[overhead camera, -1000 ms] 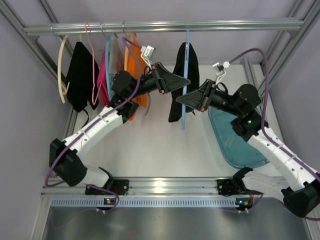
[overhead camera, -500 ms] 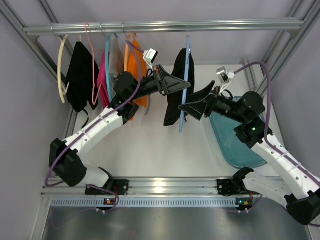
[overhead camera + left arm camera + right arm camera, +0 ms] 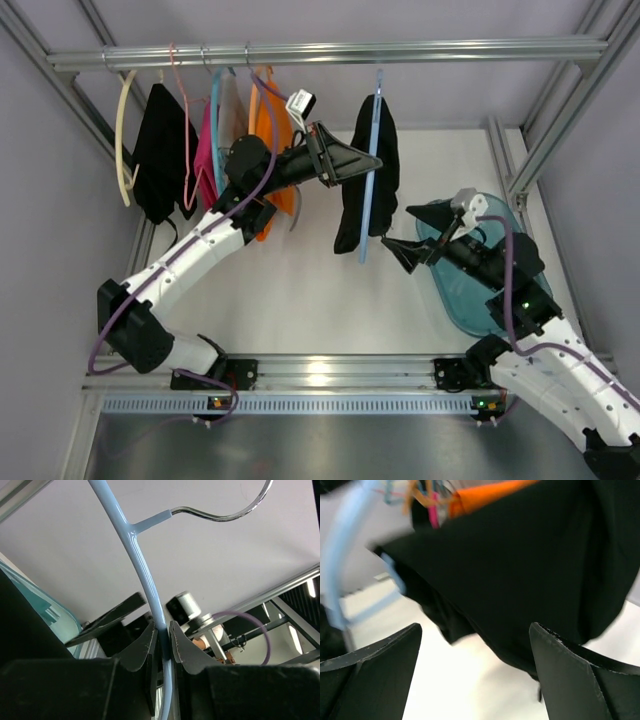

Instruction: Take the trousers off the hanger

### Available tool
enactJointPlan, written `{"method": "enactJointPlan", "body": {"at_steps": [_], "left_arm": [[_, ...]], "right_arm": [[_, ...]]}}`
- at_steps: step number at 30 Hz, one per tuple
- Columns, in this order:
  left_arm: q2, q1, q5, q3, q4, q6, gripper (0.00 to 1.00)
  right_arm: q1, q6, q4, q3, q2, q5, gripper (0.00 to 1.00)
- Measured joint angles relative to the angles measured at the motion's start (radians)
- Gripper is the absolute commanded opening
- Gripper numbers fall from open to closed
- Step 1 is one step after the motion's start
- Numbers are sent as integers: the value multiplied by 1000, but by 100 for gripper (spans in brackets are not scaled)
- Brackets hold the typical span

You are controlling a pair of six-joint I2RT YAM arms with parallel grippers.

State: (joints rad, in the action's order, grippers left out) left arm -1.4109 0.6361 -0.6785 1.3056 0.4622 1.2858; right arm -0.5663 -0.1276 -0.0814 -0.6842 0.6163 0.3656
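- The left gripper (image 3: 161, 635) is pinched narrow on the light blue hanger (image 3: 142, 575). Both fingertips press the hanger's curved arm just below the neck of its metal hook.
- The black trousers (image 3: 352, 200) are draped over that hanger. They lie right at the left gripper's tips and droop below them.
- The right gripper (image 3: 400, 232) stands wide and holds nothing. Its fingers point at the black trousers, which are near in front of it but apart from the cloth.
- In the right wrist view the black cloth fills the space ahead of and above the spread fingers.
- The orange trousers (image 3: 268, 130) hang from the rail (image 3: 450, 47) behind the left gripper, beside its forearm.
- A teal tub (image 3: 470, 305) lies beneath the right arm.
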Motion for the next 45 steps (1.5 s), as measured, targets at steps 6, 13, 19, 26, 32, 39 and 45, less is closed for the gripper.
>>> {"method": "enactJointPlan", "body": {"at_steps": [6, 13, 19, 26, 32, 39, 45], "left_arm": [[-7, 0, -2, 51, -14, 23, 0], [-10, 0, -3, 70, -24, 25, 0], [-26, 0, -3, 75, -26, 25, 0], [-39, 0, -5, 88, -30, 25, 0], [-43, 0, -5, 90, -30, 25, 0], [-47, 0, -5, 90, -31, 25, 0], [-47, 0, -5, 90, -31, 24, 0]], "right_arm": [[0, 125, -28, 92, 33, -100, 84], [0, 142, -122, 44, 173, -117, 85], [-10, 116, -175, -17, 215, -83, 86], [-34, 105, -204, -25, 252, -56, 87], [-45, 109, -211, -25, 266, -44, 88], [-59, 156, -214, -38, 284, -148, 78], [-60, 214, -223, -39, 306, -225, 75]]}}
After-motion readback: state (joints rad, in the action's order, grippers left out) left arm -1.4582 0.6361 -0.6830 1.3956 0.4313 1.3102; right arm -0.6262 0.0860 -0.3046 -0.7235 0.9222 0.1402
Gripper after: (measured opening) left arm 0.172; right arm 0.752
